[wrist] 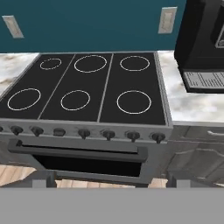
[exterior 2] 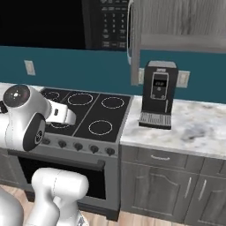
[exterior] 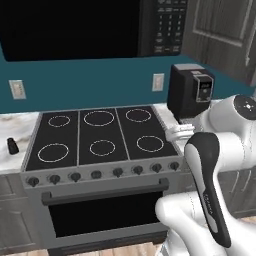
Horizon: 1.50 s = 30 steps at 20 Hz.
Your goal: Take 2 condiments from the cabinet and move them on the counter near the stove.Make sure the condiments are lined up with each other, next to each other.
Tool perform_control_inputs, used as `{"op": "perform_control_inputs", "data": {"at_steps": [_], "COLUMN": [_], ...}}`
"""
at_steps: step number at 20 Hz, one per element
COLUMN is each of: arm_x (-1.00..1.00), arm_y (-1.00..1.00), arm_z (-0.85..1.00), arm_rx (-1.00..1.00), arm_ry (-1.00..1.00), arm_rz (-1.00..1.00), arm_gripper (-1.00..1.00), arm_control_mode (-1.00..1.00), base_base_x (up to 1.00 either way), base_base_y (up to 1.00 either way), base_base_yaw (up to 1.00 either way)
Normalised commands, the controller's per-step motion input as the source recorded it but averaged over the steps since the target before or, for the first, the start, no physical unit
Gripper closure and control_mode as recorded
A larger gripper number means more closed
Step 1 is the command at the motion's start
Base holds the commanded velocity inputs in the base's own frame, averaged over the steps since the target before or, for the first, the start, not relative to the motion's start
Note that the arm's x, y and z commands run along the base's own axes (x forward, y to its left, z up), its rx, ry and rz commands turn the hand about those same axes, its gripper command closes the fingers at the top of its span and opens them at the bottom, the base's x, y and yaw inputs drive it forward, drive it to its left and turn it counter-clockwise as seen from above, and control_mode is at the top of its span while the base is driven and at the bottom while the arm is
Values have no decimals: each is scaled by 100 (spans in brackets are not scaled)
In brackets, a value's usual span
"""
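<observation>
A squat black condiment shaker (exterior: 12, 145) stands on the marble counter (exterior: 11, 126) just left of the stove (exterior: 100, 137). The stove's black glass top carries white ring burners, with knobs along its front (wrist: 85, 133). My gripper (wrist: 110, 181) hovers in front of the stove above knob height, open, its fingertips wide apart with nothing between them. The white hand (exterior: 179, 133) sits in front of the stove. The grey wood-grain cabinet (exterior 2: 176, 20) hangs at the upper right, its door (exterior 2: 134, 44) swung open edge-on. What is inside it is hidden from below.
A black-and-silver coffee machine (exterior 2: 158, 95) stands on the counter (exterior 2: 198, 126) right of the stove. A black microwave (exterior: 75, 27) hangs above the cooktop. Wall outlets (exterior: 158, 82) dot the teal backsplash. Grey drawers (exterior 2: 154, 159) sit under the counter.
</observation>
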Motion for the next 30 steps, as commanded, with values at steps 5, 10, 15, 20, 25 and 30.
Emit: {"op": "perform_control_inputs", "data": {"at_steps": [5,10,15,20,25,30], "arm_x": [0,0,0,0,0,0], "arm_y": [0,0,0,0,0,0], "arm_z": [0,0,0,0,0,0], "arm_rx": [0,0,0,0,0,0], "arm_ry": [0,0,0,0,0,0], "arm_rz": [0,0,0,0,0,0], "arm_gripper": [-100,-100,-100,-100,-100,-100], "arm_control_mode": [100,100,100,100,100,100], "base_base_x": [0,0,0,16,35,27], "base_base_y": [-78,-79,-74,-66,-57,-53], "base_base_yaw": [0,0,0,0,0,0]}}
